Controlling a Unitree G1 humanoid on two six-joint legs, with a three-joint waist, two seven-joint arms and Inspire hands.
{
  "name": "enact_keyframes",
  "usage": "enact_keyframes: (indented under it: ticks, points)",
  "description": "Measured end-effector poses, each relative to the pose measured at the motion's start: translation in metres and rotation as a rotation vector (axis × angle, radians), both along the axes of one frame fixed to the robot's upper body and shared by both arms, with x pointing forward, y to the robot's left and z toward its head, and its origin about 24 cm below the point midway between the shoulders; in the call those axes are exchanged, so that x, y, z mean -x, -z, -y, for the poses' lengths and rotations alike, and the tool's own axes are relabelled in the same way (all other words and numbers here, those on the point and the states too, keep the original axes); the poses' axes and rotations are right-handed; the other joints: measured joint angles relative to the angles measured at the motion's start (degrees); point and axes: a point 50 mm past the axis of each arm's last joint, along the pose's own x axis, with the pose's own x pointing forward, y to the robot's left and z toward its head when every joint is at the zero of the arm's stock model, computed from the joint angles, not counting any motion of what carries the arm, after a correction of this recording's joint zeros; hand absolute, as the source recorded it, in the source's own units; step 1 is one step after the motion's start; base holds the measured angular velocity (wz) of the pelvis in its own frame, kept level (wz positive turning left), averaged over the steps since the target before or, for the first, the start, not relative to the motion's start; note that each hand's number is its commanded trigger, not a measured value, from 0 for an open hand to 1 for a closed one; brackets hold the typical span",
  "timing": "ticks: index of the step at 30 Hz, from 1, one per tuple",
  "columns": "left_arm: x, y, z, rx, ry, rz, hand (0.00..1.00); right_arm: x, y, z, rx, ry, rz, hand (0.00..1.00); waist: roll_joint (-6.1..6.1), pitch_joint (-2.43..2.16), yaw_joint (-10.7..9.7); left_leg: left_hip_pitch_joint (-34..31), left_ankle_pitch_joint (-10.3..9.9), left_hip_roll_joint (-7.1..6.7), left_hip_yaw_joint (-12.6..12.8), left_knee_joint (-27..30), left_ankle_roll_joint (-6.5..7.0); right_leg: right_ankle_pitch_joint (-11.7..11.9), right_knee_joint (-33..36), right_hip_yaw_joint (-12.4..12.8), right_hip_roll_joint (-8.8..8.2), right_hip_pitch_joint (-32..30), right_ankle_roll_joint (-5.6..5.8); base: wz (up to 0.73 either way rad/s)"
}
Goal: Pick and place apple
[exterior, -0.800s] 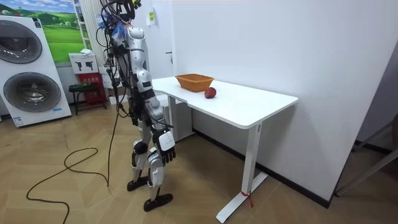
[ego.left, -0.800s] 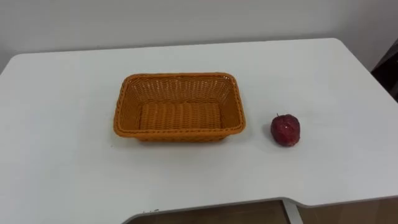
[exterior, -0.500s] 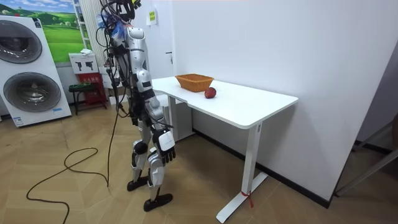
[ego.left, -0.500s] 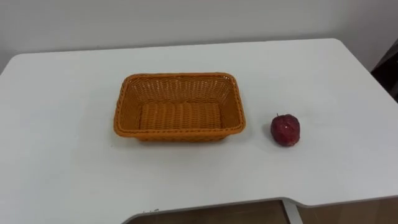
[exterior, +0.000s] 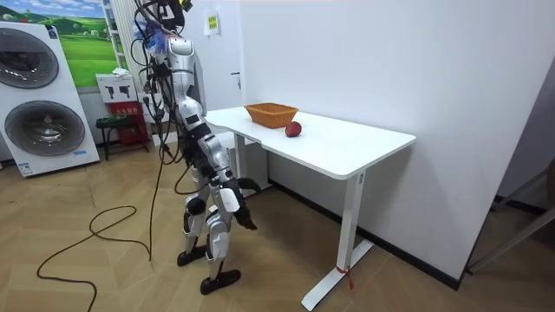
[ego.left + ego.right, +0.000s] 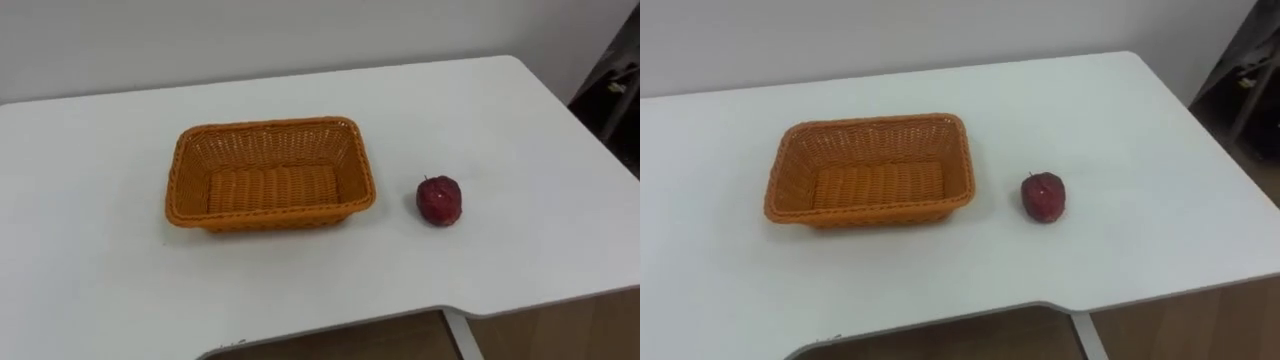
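A dark red apple [image 6: 439, 200] rests on the white table [image 6: 90, 300], a short way to the right of an orange wicker basket [image 6: 190, 160] that holds nothing. The same apple [image 5: 293, 129] and basket [image 5: 270, 113] lie some way back from the table's front edge in the room view. I stand before that edge, a step back from it. My right hand [image 5: 236, 208] is low beside my thigh, below table height, fingers relaxed. It pokes forward under the tabletop.
The table stands against a white wall. A curved cut-out [image 6: 340, 335] marks its front edge near me. A washing machine [image 5: 43, 104] and a small stool [image 5: 117, 126] stand off at the room view's left.
My torso has leaned and my right arm has swung forward from hanging at my side. The eye view has shifted with my head; apple and basket have not moved.
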Motion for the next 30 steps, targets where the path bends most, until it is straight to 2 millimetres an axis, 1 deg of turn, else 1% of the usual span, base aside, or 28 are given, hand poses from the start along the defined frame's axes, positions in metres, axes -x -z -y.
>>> enact_keyframes:
  ticks: [1,3,4,6,8,10,11,13,14,15,16,17,18,19,20,22,23,24,25,26,27,30]
  points:
    - [0.001,-0.001,-0.002,-0.013,-0.003,0.005,0.00,-0.007,-0.005,0.006,0.028,0.063,0.042,0.00,0.04,-0.03,-0.1,0.0,0.0,0.00,0.0,0.0,0.00,0.0,-0.1,0.0,0.02,0.0,0.00,0.00]
    - [0.001,-0.001,-0.003,-0.019,-0.001,0.012,0.00,-0.012,-0.011,0.013,0.060,0.128,0.075,0.00,0.10,-0.08,-0.3,0.0,0.0,0.00,0.0,0.0,0.00,0.0,-0.1,0.0,0.01,0.0,0.00,0.00]
    - [0.001,-0.002,-0.004,-0.022,0.001,0.017,0.00,-0.017,-0.014,0.017,0.071,0.170,0.089,0.00,0.00,-0.20,-0.4,0.0,0.0,0.00,0.0,-0.1,0.00,0.0,0.1,0.0,0.01,0.0,0.00,0.00]
    - [0.002,-0.002,-0.005,-0.029,-0.004,0.018,0.00,-0.023,-0.021,0.024,0.085,0.236,0.110,0.00,-0.14,-0.29,-0.6,-0.1,0.0,-0.02,0.0,-0.1,0.01,0.0,0.2,-0.1,-0.03,0.0,0.01,0.00]
    - [0.005,-0.003,-0.007,-0.036,-0.021,0.018,0.00,-0.031,-0.029,0.031,0.109,0.285,0.129,0.00,-0.27,-0.33,-1.3,-0.1,0.0,-0.04,0.0,-0.1,0.01,0.0,0.2,-0.1,-0.04,0.0,0.01,0.00]
    - [0.007,-0.004,-0.008,-0.043,-0.020,0.021,0.00,-0.047,-0.048,0.043,0.192,0.315,0.169,0.00,-0.36,-0.36,-1.7,-0.4,0.0,-0.13,0.1,0.2,0.01,0.0,0.2,0.0,-0.11,-0.1,0.08,-0.02]
    - [0.006,-0.004,-0.008,-0.044,-0.019,0.023,0.00,-0.052,-0.054,0.045,0.224,0.311,0.178,0.00,-0.38,-0.35,-1.7,-0.5,0.0,-0.14,0.2,0.2,0.01,0.0,0.2,0.0,-0.11,-0.1,0.08,-0.06]
    - [0.002,-0.004,-0.008,-0.046,-0.014,0.038,0.00,-0.075,-0.087,0.053,0.354,0.289,0.243,0.00,-0.62,-0.39,-1.7,-1.5,0.0,-0.21,0.2,0.3,0.03,0.0,0.9,0.1,-0.15,-1.4,0.08,-0.04]
    - [0.001,-0.005,-0.009,-0.048,-0.013,0.042,0.00,-0.081,-0.094,0.055,0.393,0.282,0.259,0.00,-0.69,-0.43,-1.6,-1.8,0.0,-0.21,0.2,0.3,0.03,0.0,1.0,0.2,-0.15,-1.8,0.07,0.00]
    - [0.000,-0.005,-0.008,-0.050,-0.002,0.045,0.00,-0.092,-0.108,0.057,0.464,0.267,0.280,0.00,-0.86,-0.37,-1.5,-2.0,0.0,-0.21,0.2,0.4,0.03,0.0,1.0,0.2,-0.14,-1.9,0.06,0.00]
    - [0.000,-0.004,-0.007,-0.046,0.019,0.038,0.00,-0.100,-0.119,0.058,0.534,0.246,0.284,0.00,-1.12,-0.44,-1.7,-1.9,0.0,-0.20,0.2,0.5,0.03,0.0,0.9,0.2,-0.13,-1.9,0.06,0.00]
    - [0.000,-0.004,-0.006,-0.043,0.028,0.037,0.00,-0.103,-0.123,0.059,0.563,0.242,0.283,0.00,-1.11,-0.49,-1.5,-1.9,0.0,-0.20,0.2,0.5,0.03,0.0,0.9,0.2,-0.13,-1.8,0.06,0.05]
    - [-0.001,-0.004,-0.005,-0.038,0.041,0.036,0.00,-0.107,-0.131,0.060,0.612,0.231,0.278,0.00,-1.26,-0.46,-1.3,-1.9,0.0,-0.19,0.1,0.5,0.03,0.0,0.7,0.1,-0.12,-1.8,0.06,0.03]
    - [-0.001,-0.003,-0.004,-0.035,0.049,0.034,0.00,-0.110,-0.140,0.059,0.673,0.213,0.274,0.00,-1.16,-0.47,-0.8,-1.9,0.0,-0.19,0.1,0.5,0.03,0.0,0.5,0.1,-0.11,-1.9,0.07,0.00]
    - [-0.001,-0.003,-0.003,-0.034,0.050,0.035,0.00,-0.111,-0.145,0.059,0.706,0.207,0.272,0.00,-1.14,-0.50,-0.6,-2.0,0.0,-0.19,0.1,0.4,0.03,0.0,0.2,0.1,-0.11,-2.0,0.08,0.00]
    - [0.000,-0.003,-0.004,-0.036,0.050,0.031,0.00,-0.113,-0.160,0.060,0.839,0.174,0.261,0.00,-0.85,-0.60,0.0,-2.0,0.0,-0.18,0.1,0.2,0.03,0.0,-0.1,0.1,-0.07,-2.0,0.12,0.00]
    - [0.000,-0.003,-0.004,-0.036,0.053,0.030,0.00,-0.114,-0.164,0.059,0.871,0.163,0.259,0.00,-0.85,-0.57,0.0,-2.0,0.0,-0.18,0.1,0.2,0.03,0.0,0.0,0.2,-0.06,-2.0,0.13,0.00]
    - [-0.001,-0.003,-0.003,-0.033,0.066,0.030,0.00,-0.118,-0.173,0.056,0.937,0.132,0.267,0.00,-0.68,-0.50,0.2,-2.1,0.0,-0.19,0.1,0.1,0.03,0.0,0.1,0.2,-0.07,-2.1,0.14,-0.04]
    - [0.001,-0.003,-0.002,-0.028,0.071,0.021,0.00,-0.124,-0.183,0.051,0.999,0.096,0.297,0.00,-0.30,-0.53,0.2,-2.0,0.1,-0.19,0.1,0.1,0.03,0.1,0.3,0.2,-0.05,-2.1,0.11,-0.05]
    - [0.001,-0.002,-0.002,-0.027,0.078,0.017,0.00,-0.126,-0.188,0.049,1.022,0.080,0.316,0.00,-0.25,-0.42,0.2,-2.0,0.1,-0.17,0.1,0.1,0.03,0.1,0.4,0.2,-0.03,-2.1,0.11,-0.05]
    - [-0.001,-0.002,-0.002,-0.026,0.091,0.016,0.00,-0.131,-0.195,0.044,1.058,0.045,0.346,0.00,-0.13,-0.42,0.4,-1.9,0.1,-0.06,0.1,0.1,0.02,0.1,0.3,0.3,0.06,-1.9,0.07,-0.07]
    - [-0.008,-0.002,-0.001,-0.022,0.110,0.030,0.00,-0.143,-0.200,0.029,1.127,-0.088,0.394,0.00,-0.05,-0.47,0.9,-1.8,0.1,0.16,0.1,0.1,0.02,0.2,0.0,0.3,0.25,-1.8,-0.14,-0.04]
